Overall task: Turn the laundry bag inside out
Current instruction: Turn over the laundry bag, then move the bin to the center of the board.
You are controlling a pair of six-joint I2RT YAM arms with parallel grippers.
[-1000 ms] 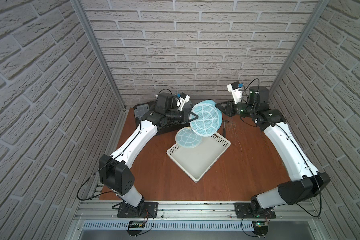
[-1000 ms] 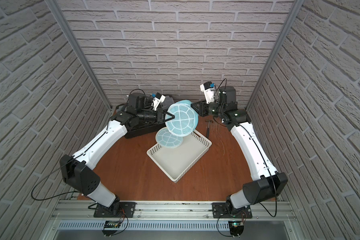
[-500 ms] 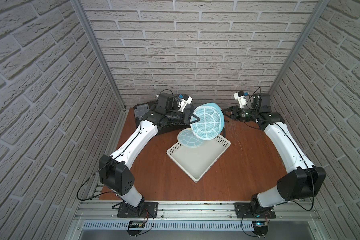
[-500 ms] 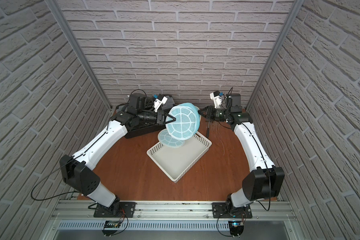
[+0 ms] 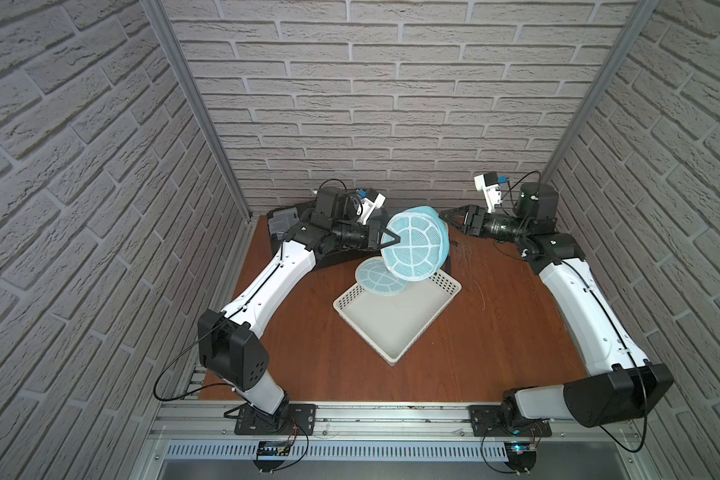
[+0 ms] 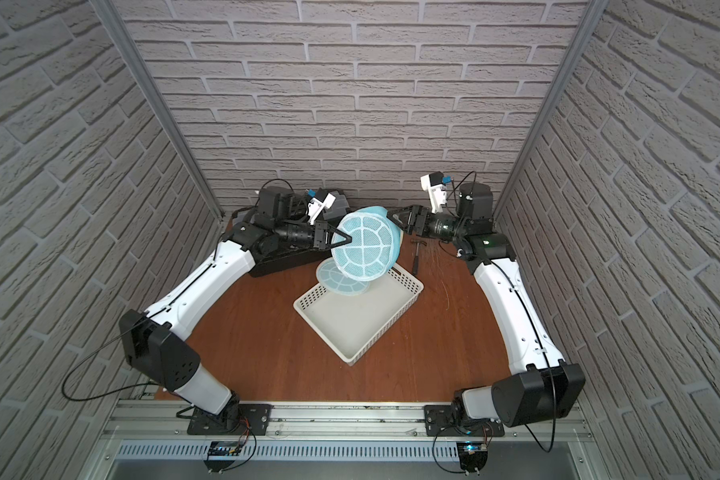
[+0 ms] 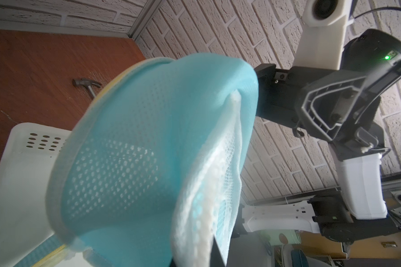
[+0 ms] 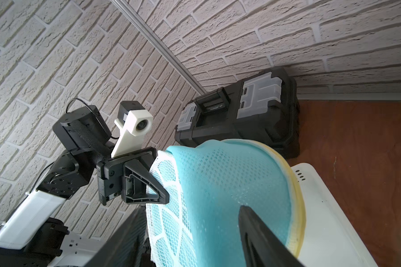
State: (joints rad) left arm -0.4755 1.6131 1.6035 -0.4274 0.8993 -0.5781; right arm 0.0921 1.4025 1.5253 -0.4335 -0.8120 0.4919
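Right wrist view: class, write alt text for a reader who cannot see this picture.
A light-blue mesh laundry bag with yellow trim fills the foreground, its white-spoked round end pinched by the black left hand. Beneath it sits a white perforated basket on a brown table; a black toolbox stands against the brick wall.

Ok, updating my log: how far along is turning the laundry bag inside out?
Done: the left claw, shut on the laundry bag at its round end, holds it up over the basket. In hand: the right claw is open beside the bag, gripping nothing. Left: the turning itself; nothing looks inverted yet.
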